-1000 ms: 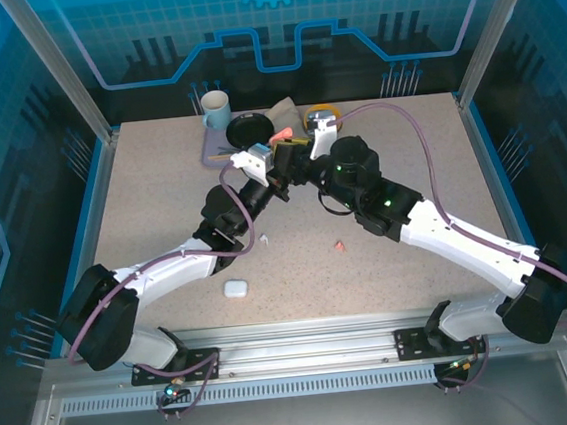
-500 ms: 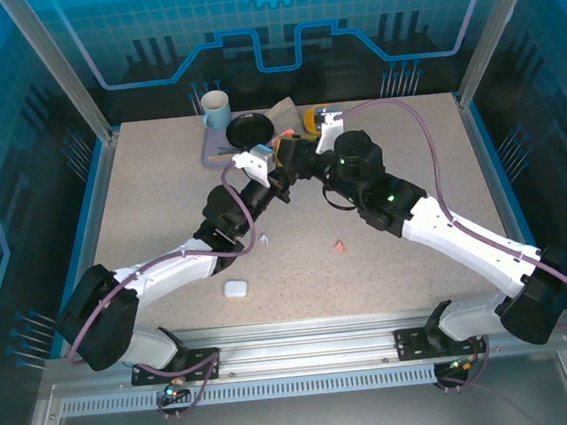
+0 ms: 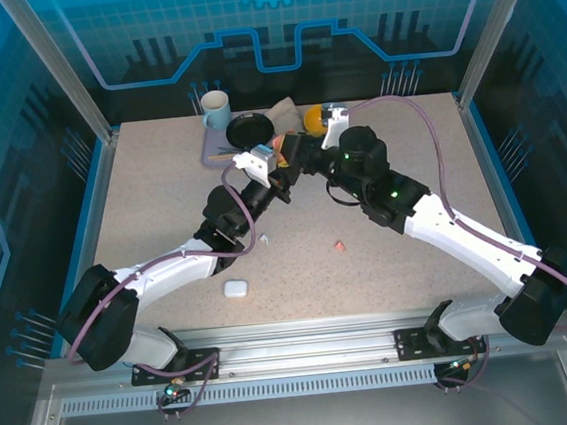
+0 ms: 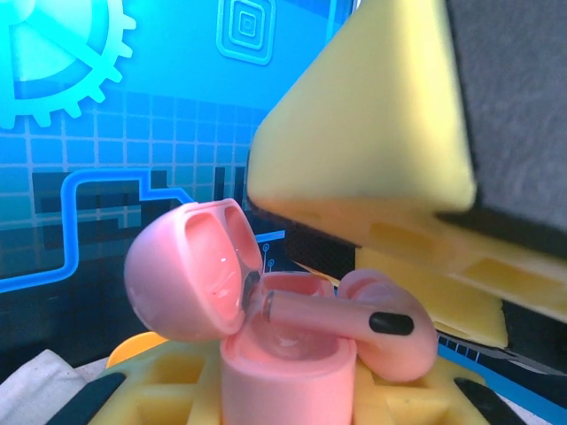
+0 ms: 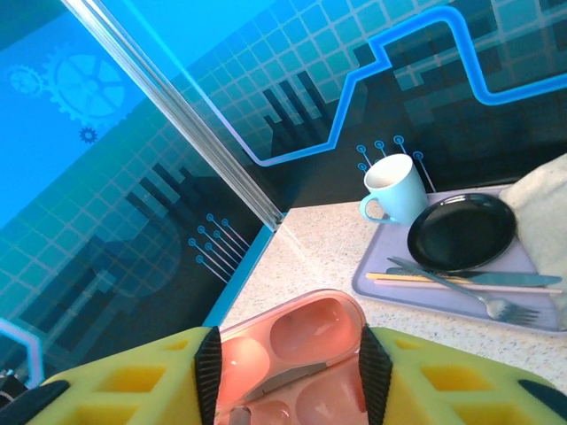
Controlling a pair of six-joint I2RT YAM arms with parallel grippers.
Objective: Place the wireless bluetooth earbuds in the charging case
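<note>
**Pink charging case** (image 4: 283, 359): open, with the lid (image 4: 190, 274) swung back to the left in the left wrist view. The base is clamped between the yellow fingers (image 4: 168, 390) of the left gripper (image 4: 288, 394), which holds it up above the middle of the table (image 3: 160, 184).

**Contents:** one pink earbud (image 4: 354, 319) lying slantwise across the mouth. The stem end is by the hinge; the bud end, with a dark spot, rests over the right rim and is not seated.

**Right gripper** (image 5: 291, 376): fingers spread apart, with the case lid showing between them. One finger (image 4: 372, 133) hangs just above the pink earbud; contact cannot be told.

**Loose on the table:**
- white case (image 3: 235, 288), near the left arm
- white earbud (image 3: 264, 239)
- second pink earbud (image 3: 339, 247)

**Tray** (image 5: 376, 285), at the back edge, holds:
- mug (image 5: 394, 188)
- black plate (image 5: 461, 232)
- fork (image 5: 469, 299)
</note>
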